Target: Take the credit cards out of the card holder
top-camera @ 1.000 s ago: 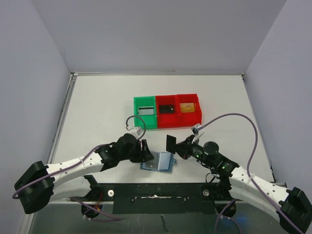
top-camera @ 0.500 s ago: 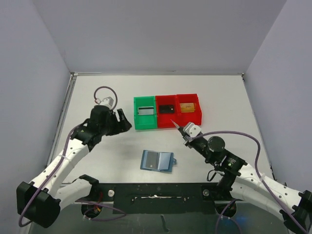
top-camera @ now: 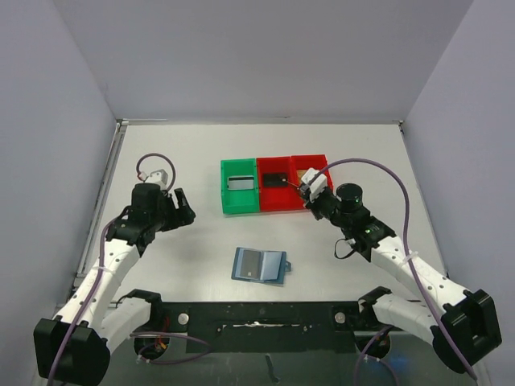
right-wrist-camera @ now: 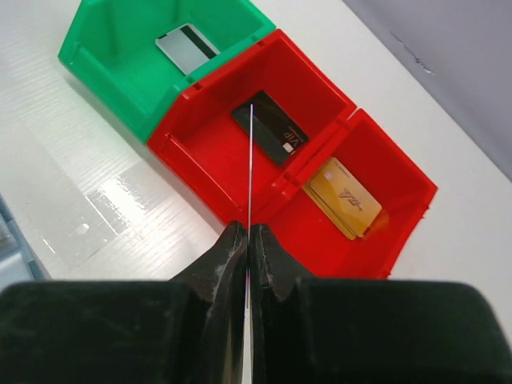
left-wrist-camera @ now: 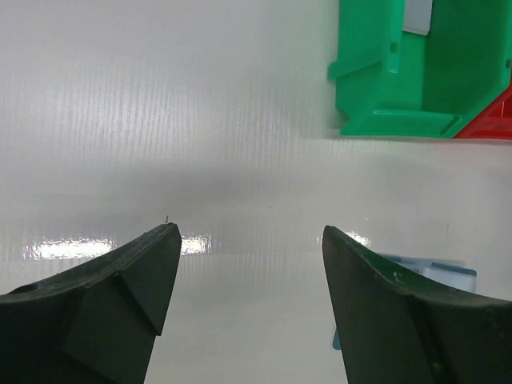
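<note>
The light-blue card holder (top-camera: 259, 264) lies open and flat near the table's front edge, with a grey credit card (top-camera: 252, 263) showing in its left panel. My right gripper (right-wrist-camera: 248, 234) is shut on another credit card (right-wrist-camera: 250, 160), seen edge-on as a thin line. It hangs over the middle red bin (top-camera: 276, 201) in the top view. My left gripper (top-camera: 187, 207) stands open with nothing between its fingers, to the left of the bins and well apart from the card holder (left-wrist-camera: 436, 272).
Three bins stand in a row behind the card holder. The green bin (top-camera: 239, 199) holds a silver card (right-wrist-camera: 186, 46). The middle red bin (right-wrist-camera: 200, 156) holds a black card (right-wrist-camera: 270, 128). The right red bin (right-wrist-camera: 404, 232) holds a gold card (right-wrist-camera: 346, 197).
My left arm has drawn back from the card holder to the left and its jaws have opened wider. My right gripper has carried its card from beside the holder up to the red bins.
</note>
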Tool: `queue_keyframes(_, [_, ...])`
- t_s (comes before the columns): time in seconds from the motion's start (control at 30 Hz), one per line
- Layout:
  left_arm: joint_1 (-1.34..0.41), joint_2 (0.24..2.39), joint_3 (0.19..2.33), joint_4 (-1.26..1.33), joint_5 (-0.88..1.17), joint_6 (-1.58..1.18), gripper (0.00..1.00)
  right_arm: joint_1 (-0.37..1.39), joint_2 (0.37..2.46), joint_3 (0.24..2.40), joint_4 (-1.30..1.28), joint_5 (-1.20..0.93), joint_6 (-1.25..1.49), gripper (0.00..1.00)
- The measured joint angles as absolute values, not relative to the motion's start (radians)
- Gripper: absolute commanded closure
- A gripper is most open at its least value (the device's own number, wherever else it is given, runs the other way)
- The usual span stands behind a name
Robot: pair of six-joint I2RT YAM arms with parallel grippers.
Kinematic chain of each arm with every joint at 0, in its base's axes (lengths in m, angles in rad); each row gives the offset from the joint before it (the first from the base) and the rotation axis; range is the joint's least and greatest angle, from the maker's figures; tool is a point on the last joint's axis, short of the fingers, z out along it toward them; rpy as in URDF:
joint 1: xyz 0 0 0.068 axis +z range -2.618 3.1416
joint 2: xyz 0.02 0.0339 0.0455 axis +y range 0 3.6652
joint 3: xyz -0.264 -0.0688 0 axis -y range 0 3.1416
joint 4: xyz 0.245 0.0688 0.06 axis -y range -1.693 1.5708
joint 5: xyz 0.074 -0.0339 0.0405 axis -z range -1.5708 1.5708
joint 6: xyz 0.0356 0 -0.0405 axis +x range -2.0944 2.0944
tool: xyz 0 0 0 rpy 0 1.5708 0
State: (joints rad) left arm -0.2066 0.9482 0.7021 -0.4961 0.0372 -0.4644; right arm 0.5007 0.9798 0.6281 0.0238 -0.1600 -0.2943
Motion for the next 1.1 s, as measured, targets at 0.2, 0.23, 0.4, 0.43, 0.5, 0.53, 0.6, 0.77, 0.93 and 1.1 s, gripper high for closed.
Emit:
queue_keyframes(0.2, [-0.201,0.925,0.690,-0.474,0.051,-0.455,0.29,0.501,1.077,0.690,0.004,-0.194,-0.302,1.00])
queue_keyframes(0.23, [-0.200,0.916,0.684,-0.460,0.064,-0.455,0.28,0.501,1.089,0.707,-0.001,-0.192,-0.312,1.00])
queue_keyframes(0.4, [-0.199,0.892,0.667,-0.435,0.099,-0.450,0.28,0.505,1.151,0.813,-0.038,-0.170,-0.412,1.00])
queue_keyframes(0.43, [-0.196,0.892,0.667,-0.432,0.099,-0.448,0.28,0.503,1.163,0.832,-0.048,-0.169,-0.439,1.00])
queue_keyframes(0.5, [-0.192,0.891,0.667,-0.429,0.098,-0.444,0.28,0.494,1.192,0.868,-0.079,-0.178,-0.491,1.00])
queue_keyframes(0.53, [-0.189,0.889,0.667,-0.429,0.098,-0.442,0.28,0.487,1.206,0.884,-0.094,-0.184,-0.509,1.00])
queue_keyframes(0.6, [-0.188,0.881,0.667,-0.430,0.092,-0.439,0.28,0.461,1.253,0.937,-0.140,-0.213,-0.554,1.00])
queue_keyframes(0.77, [-0.187,0.838,0.662,-0.429,0.076,-0.439,0.27,0.426,1.404,1.092,-0.236,-0.270,-0.635,1.00])
queue_keyframes(0.93, [-0.187,0.831,0.662,-0.427,0.071,-0.435,0.27,0.456,1.552,1.228,-0.319,-0.292,-0.668,1.00])
queue_keyframes(1.1, [-0.186,0.828,0.662,-0.426,0.060,-0.435,0.27,0.492,1.655,1.274,-0.335,-0.241,-0.670,1.00])
